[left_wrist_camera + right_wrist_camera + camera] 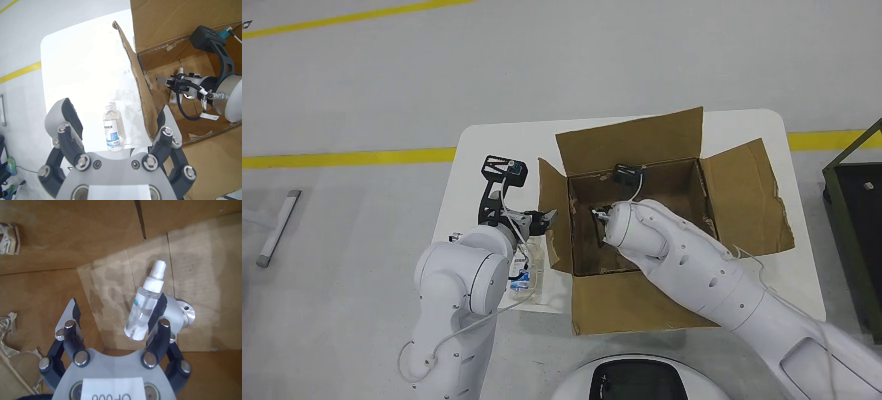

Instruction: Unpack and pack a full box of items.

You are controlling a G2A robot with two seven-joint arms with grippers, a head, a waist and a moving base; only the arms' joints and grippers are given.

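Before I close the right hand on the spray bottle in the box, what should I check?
1. Right hand open: ok.
2. Spray bottle between its fingers: ok, lying on the box floor.
3. Bottle centred in the gap: not ok, it sits against one finger.
4. Fingers low enough to pinch the body: cannot tell.
5. Left hand out of the box: ok, open above the clear bottle on the table.
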